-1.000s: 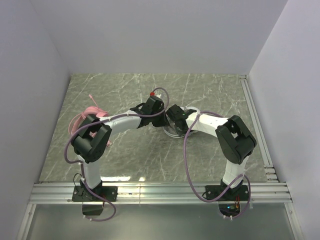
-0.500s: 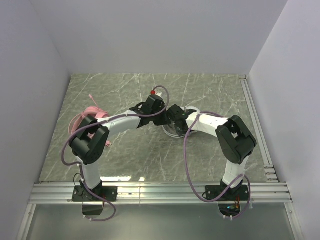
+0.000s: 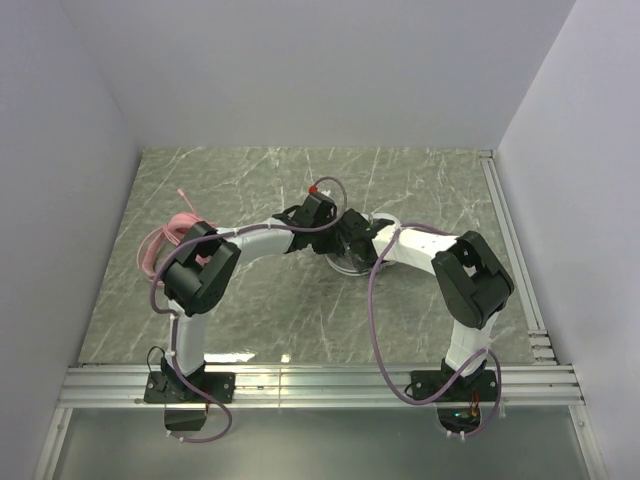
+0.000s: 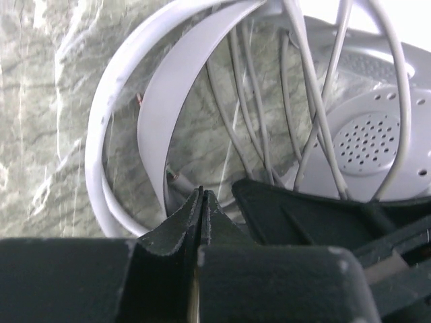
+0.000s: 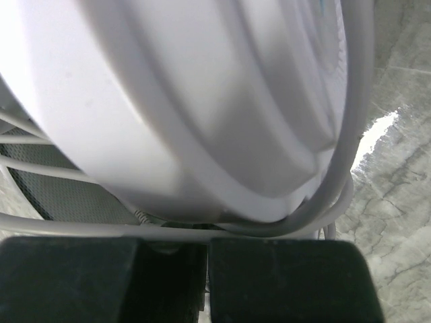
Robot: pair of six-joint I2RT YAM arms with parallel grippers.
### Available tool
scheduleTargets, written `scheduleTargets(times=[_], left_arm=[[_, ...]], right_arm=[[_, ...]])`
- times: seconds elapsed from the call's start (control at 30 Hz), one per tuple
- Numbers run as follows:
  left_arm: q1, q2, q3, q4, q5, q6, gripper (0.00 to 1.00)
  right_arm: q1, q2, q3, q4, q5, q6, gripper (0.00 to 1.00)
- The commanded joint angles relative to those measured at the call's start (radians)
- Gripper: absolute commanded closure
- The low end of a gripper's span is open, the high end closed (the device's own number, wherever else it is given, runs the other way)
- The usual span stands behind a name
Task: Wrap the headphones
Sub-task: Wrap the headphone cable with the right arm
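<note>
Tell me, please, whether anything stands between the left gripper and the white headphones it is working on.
Nothing visible does. The left gripper is right at the white headphones, jaws closed just under the headband, with loops of pale cable close beside it. The pink headphones lie apart, at the table's left.

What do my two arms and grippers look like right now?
Left arm and right arm: white tubular links, bulky black joint housings, black base plates. A mauve cable runs along each. Left gripper and right gripper fingers are matte black. A small red cap sits near the left wrist.
</note>
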Motion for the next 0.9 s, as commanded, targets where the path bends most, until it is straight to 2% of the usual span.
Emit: scheduleTargets(times=[0.0, 0.03, 0.17, 0.33, 0.47, 0.57, 0.7, 0.87], left_arm=[[-0.004, 0.031, 0.052, -0.031, -0.04, 0.024, 0.94], [-0.002, 0.034, 0.056, -0.035, -0.041, 0.027, 0.94], [-0.001, 0.047, 0.079, -0.058, -0.049, 0.041, 0.94], [0.018, 0.053, 0.085, -0.063, -0.029, 0.049, 0.94], [0.034, 0.056, 0.052, -0.022, 0.018, 0.038, 0.94], [0.038, 0.047, 0.047, -0.026, 0.011, 0.039, 0.94], [0.041, 0.041, 0.056, -0.032, 0.028, 0.047, 0.94], [0.041, 0.036, 0.065, -0.031, 0.035, 0.052, 0.94]], right_arm=[[-0.012, -0.03, -0.032, 0.057, 0.02, -0.048, 1.0], [-0.012, -0.036, -0.047, 0.074, 0.023, -0.059, 1.0], [-0.012, -0.088, -0.075, 0.103, 0.049, -0.087, 0.85], [-0.011, -0.139, -0.107, 0.112, 0.066, -0.1, 0.81], [-0.011, -0.188, -0.112, 0.1, 0.073, -0.11, 0.67], [-0.009, -0.214, -0.124, 0.105, 0.07, -0.119, 0.61], [-0.011, -0.248, -0.144, 0.135, 0.064, -0.156, 0.55], [-0.011, -0.338, -0.191, 0.219, 0.072, -0.262, 0.55]])
